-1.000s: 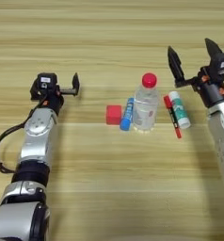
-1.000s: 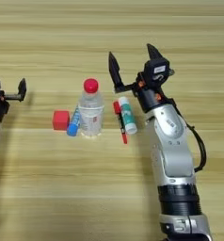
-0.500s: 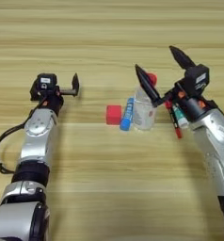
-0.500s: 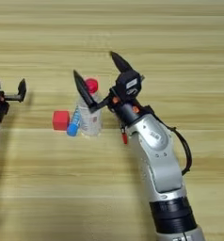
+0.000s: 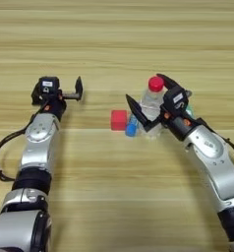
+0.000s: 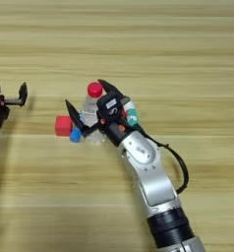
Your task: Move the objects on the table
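A clear red-capped bottle point(image 5: 151, 104) stands upright at the table's middle. Just to its left lie a blue capped tube point(image 5: 131, 129) and a small red cube point(image 5: 119, 119). My right gripper point(image 5: 142, 87) is open, with one black finger reaching in front of the bottle on its left and the other curving past the red cap. Behind that gripper's body a white-and-green tube point(image 6: 131, 114) partly shows. At the left, well clear of the objects, my left gripper point(image 5: 57, 92) rests open and holds nothing.
The light wooden table point(image 5: 114, 197) with its plank lines fills both views. My right forearm point(image 5: 215, 162) slants in from the lower right, and the left arm point(image 5: 35, 152) with its black cable runs up the left side.
My right gripper has swung left, from beside the white-and-green tube to straddling the bottle, still open. The left arm has not moved.
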